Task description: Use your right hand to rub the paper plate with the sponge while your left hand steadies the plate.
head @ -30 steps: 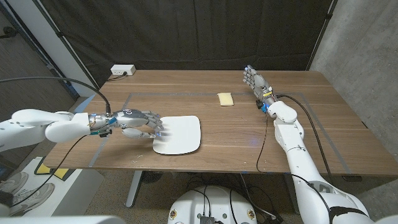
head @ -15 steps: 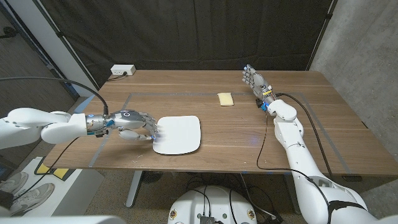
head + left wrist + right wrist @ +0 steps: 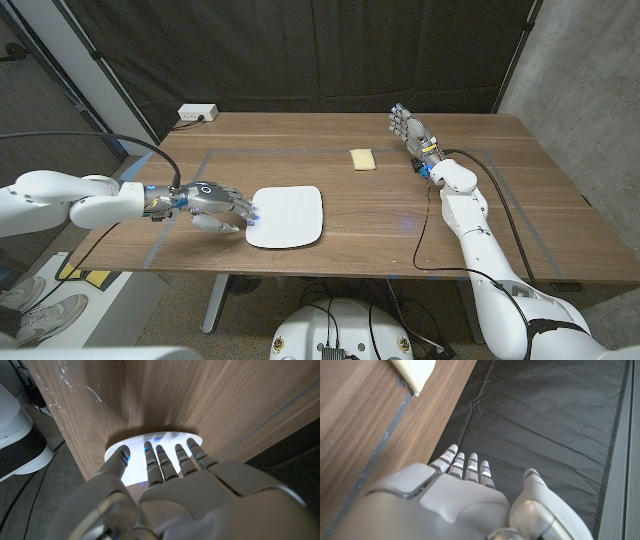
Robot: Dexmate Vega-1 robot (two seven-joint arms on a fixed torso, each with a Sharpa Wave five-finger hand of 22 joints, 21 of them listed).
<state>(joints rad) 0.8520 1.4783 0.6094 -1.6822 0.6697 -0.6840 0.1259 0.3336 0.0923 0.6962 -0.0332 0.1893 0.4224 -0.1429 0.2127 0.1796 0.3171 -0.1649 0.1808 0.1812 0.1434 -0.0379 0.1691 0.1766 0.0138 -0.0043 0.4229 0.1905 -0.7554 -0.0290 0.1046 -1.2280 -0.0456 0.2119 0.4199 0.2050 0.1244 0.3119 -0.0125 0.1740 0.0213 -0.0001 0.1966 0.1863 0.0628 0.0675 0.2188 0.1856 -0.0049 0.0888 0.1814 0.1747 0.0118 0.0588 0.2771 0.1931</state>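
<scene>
A white, rounded-square paper plate (image 3: 290,216) lies near the table's front edge, left of centre. My left hand (image 3: 214,203) is just left of it, holding nothing. Its spread fingertips (image 3: 250,209) reach the plate's left rim, but I cannot tell whether they touch. In the left wrist view the left hand (image 3: 170,495) points its fingers at the plate (image 3: 135,462). A pale yellow sponge (image 3: 362,159) lies alone farther back. My right hand (image 3: 408,128) stands open to the sponge's right, apart from it. The right wrist view shows the right hand (image 3: 465,495) and a corner of the sponge (image 3: 415,370).
A white power box (image 3: 197,113) sits at the table's back left corner. Grey tape lines (image 3: 300,150) mark a rectangle on the wood. Cables trail from both arms. A black curtain hangs behind the table, and a concrete wall stands to the right.
My left hand has drawn back to the left, so its fingers no longer overlap the plate as far. The plate, the sponge and the right hand have stayed put.
</scene>
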